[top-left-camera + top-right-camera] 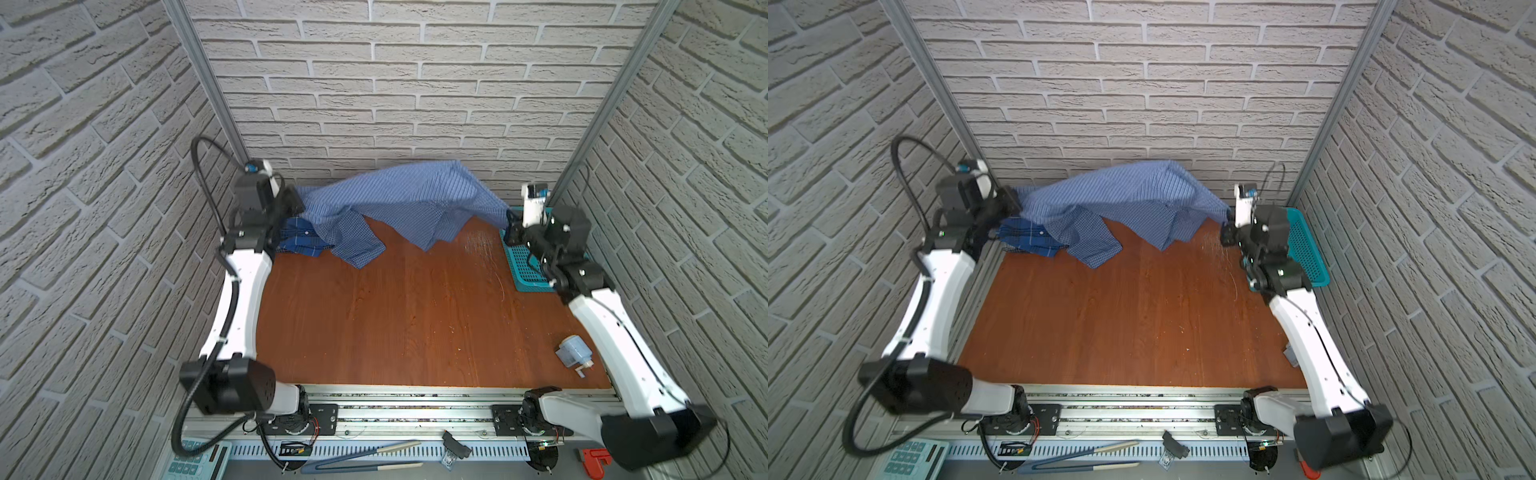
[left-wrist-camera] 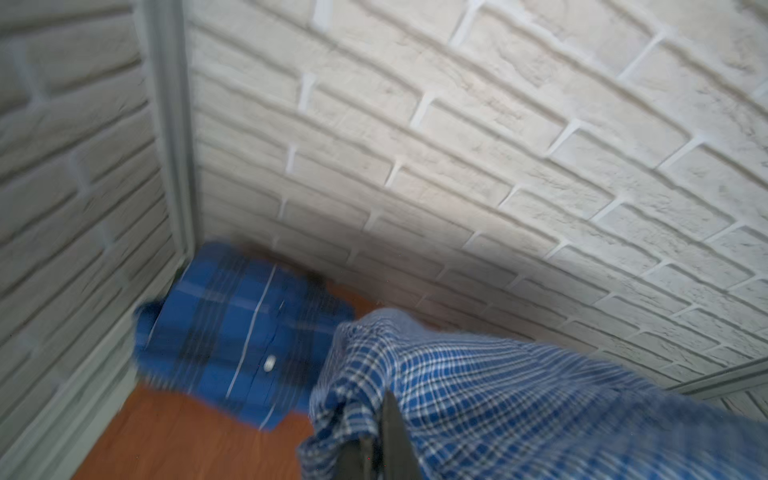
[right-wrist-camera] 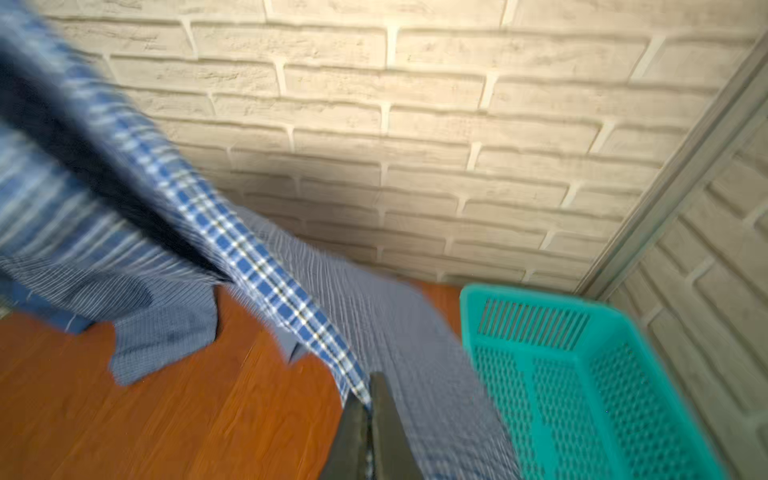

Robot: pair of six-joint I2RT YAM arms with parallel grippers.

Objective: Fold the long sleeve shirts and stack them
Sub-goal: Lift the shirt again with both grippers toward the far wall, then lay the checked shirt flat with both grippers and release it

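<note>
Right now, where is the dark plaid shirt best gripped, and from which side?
Probably its near edge, coming low from the front. The plaid shirt lies folded flat in the far left corner: walls close two sides, and the check shirt, held up by the left gripper and right gripper, hangs over its right part.

A robot lab cell: brick-pattern panels (image 1: 415, 83) around an aluminium mounting rail (image 1: 415, 409).

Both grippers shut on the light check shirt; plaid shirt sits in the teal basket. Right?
Not in the teal basket: the plaid shirt lies on the table in the far left corner, per the left wrist view. Left gripper and right gripper do hold the light check shirt.
</note>
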